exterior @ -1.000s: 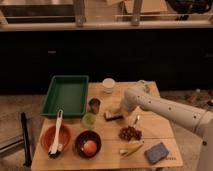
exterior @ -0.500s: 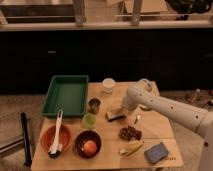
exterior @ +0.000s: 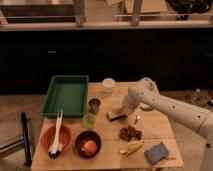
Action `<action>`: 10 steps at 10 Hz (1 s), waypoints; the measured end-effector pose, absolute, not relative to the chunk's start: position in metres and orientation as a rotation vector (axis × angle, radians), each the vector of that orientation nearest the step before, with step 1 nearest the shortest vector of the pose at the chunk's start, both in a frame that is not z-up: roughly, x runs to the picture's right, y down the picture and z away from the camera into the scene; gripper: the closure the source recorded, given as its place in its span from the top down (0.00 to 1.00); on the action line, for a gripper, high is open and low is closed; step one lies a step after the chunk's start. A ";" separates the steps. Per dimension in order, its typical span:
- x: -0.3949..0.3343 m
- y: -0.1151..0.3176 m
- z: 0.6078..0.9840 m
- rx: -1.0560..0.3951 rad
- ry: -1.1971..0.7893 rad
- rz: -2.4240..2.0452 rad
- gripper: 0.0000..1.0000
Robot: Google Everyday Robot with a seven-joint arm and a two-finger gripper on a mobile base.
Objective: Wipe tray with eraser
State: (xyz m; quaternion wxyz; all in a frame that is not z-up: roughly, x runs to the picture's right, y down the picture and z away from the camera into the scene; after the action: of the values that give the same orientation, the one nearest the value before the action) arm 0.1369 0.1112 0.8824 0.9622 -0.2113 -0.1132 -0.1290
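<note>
Green tray [exterior: 66, 95] is sitting at the back left of the wooden table [exterior: 157, 127]. We've got the eraser [exterior: 117, 116] lying about mid-table, apart from the tray and just right of the metal cup [exterior: 94, 105]. The white arm [exterior: 170, 107] reaches in from the right, and the gripper [exterior: 120, 110] is right down on the eraser. Honestly, we can't tell if it's clamped on or loose. The blue-grey sponge [exterior: 156, 152] is off near the front right corner.
</note>
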 end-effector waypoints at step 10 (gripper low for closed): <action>0.119 0.126 0.885 -0.475 -0.237 -0.314 0.80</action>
State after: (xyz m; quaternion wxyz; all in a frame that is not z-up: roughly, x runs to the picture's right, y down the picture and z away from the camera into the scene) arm 0.1190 0.1265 0.8853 0.9529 -0.2336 -0.1166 -0.1544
